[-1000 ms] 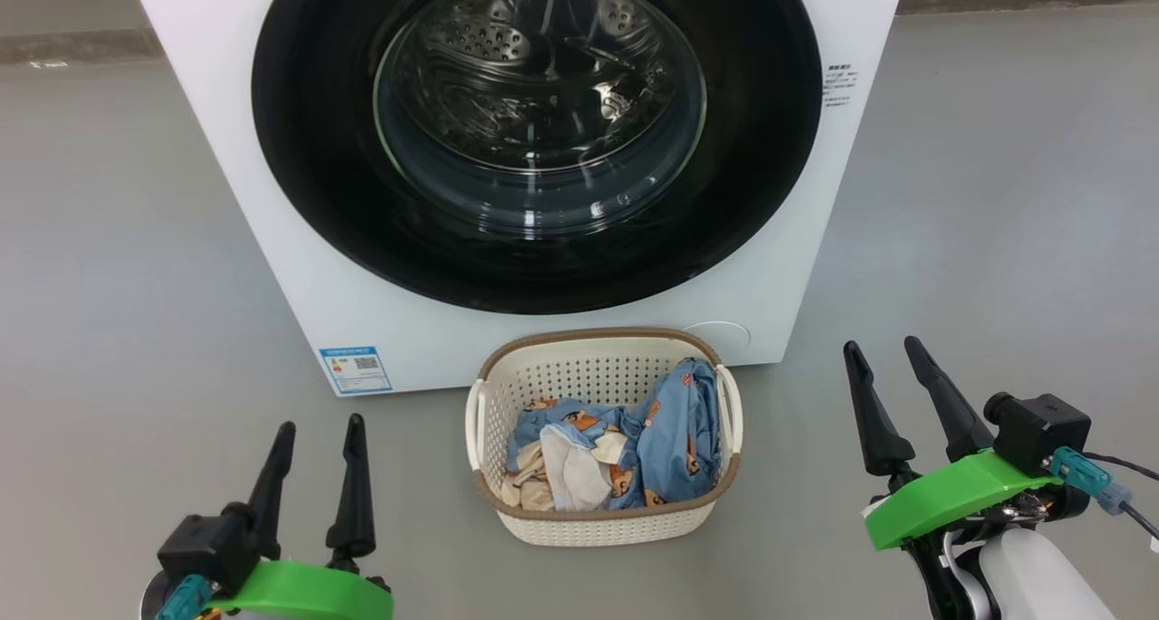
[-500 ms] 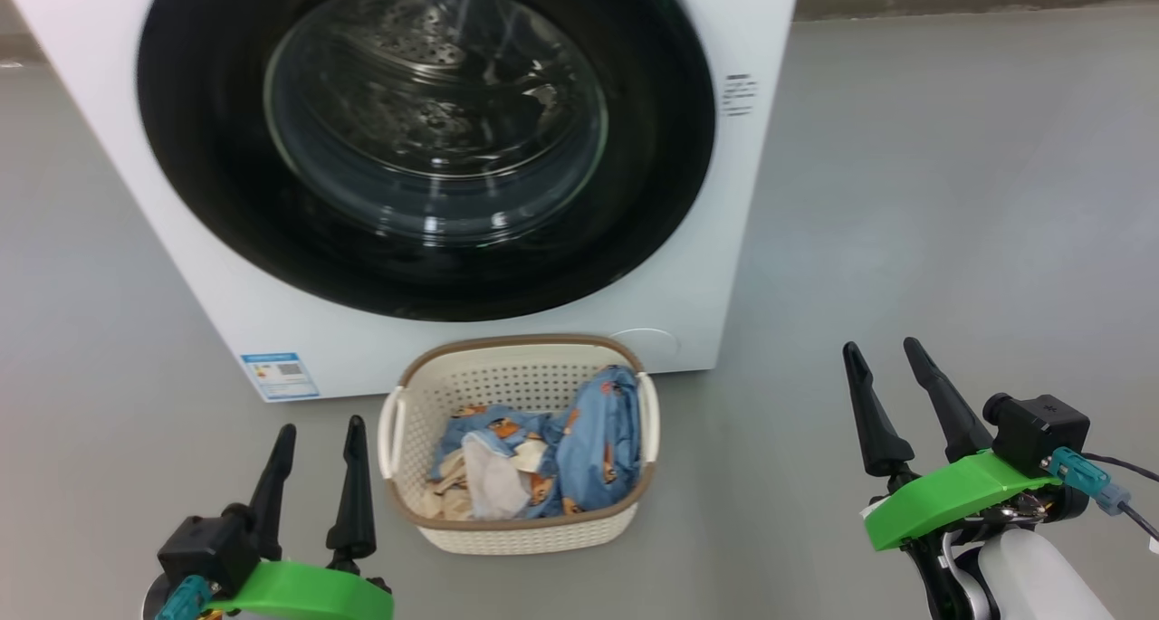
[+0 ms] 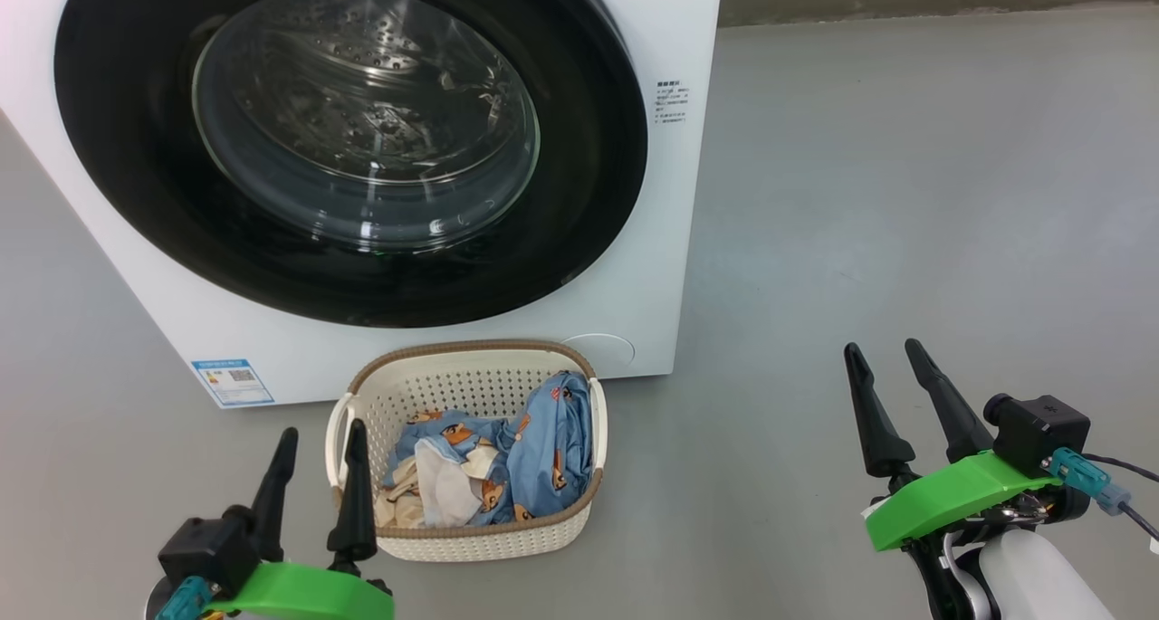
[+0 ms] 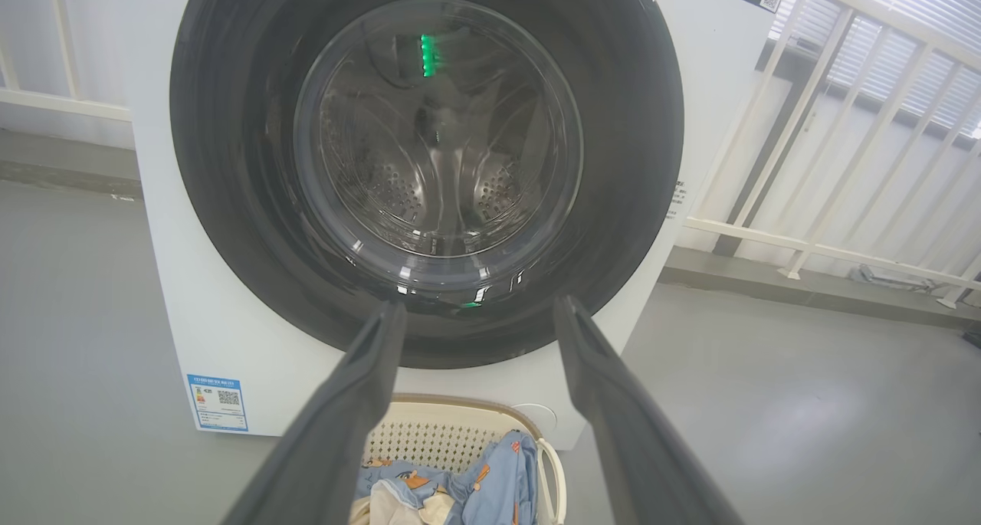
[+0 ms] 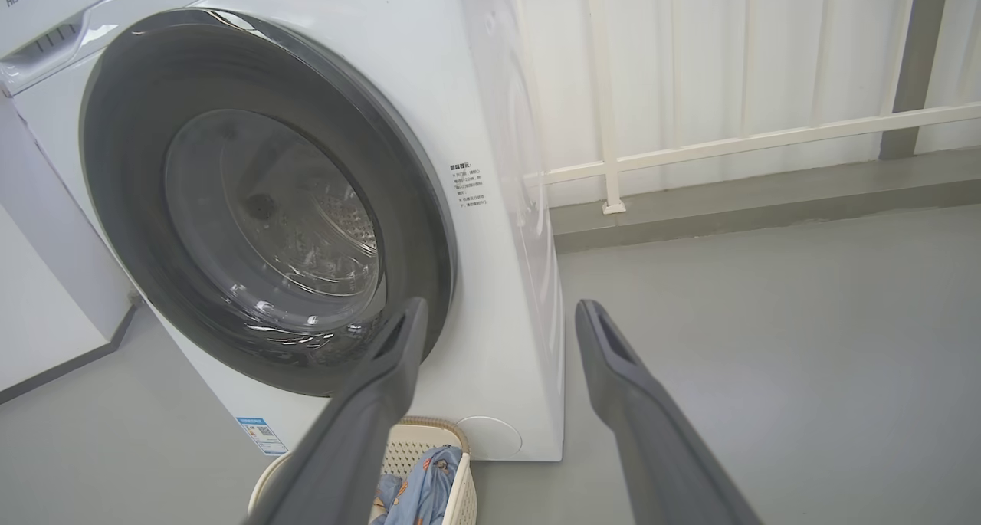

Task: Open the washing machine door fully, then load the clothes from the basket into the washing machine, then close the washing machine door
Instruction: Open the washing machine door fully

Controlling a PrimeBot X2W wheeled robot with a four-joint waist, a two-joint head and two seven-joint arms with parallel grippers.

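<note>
The white washing machine (image 3: 665, 267) stands at the upper left, its round black door (image 3: 118, 195) shut flat against the front, the glass porthole (image 3: 362, 122) showing the steel drum behind. In front of it on the floor sits the cream basket (image 3: 471, 538) holding the blue bear-print clothes (image 3: 534, 457). My left gripper (image 3: 319, 434) hovers open at the basket's left rim, nothing between its fingers. My right gripper (image 3: 883, 347) is open over bare floor, well to the right of the machine. The door (image 4: 230, 226) and basket (image 4: 460, 418) face the left wrist; the door (image 5: 115, 203) lies left in the right wrist view.
Grey floor (image 3: 905, 195) stretches to the right of the machine. A white railing (image 5: 728, 142) runs along the wall behind it. A blue label sticker (image 3: 232, 381) marks the machine's lower left front.
The head camera has swung to the right, so the machine and basket sit further left in the picture. Both grippers hold the same open pose.
</note>
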